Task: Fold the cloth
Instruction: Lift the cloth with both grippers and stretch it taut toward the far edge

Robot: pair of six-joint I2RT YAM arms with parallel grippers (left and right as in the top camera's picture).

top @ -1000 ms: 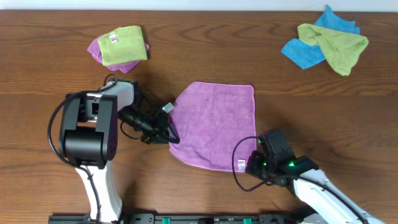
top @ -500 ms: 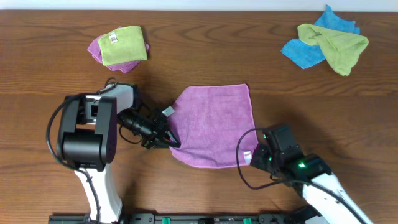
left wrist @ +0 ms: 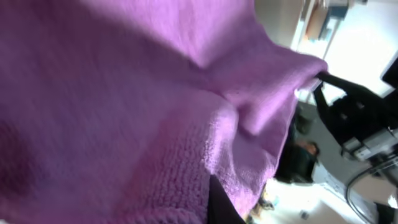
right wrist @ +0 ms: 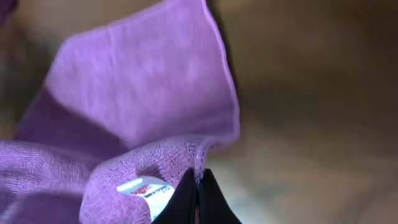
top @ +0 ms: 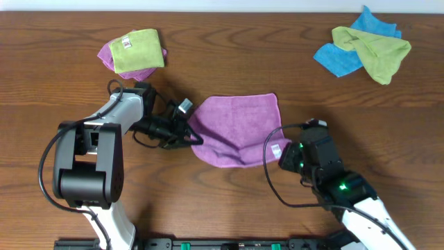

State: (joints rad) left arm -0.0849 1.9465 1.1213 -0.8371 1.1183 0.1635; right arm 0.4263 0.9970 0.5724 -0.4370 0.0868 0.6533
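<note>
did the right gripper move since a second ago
Yes. The right gripper, pinching the cloth at its tag corner, has gone from the table's near edge toward the far side.

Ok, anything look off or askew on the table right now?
Nothing spilled or damaged. The cloth is pinched by the left end effector and right end effector, its near edge sagging between them. At the far right, a blue cloth and a lime-green cloth lie crumpled in a heap.
</note>
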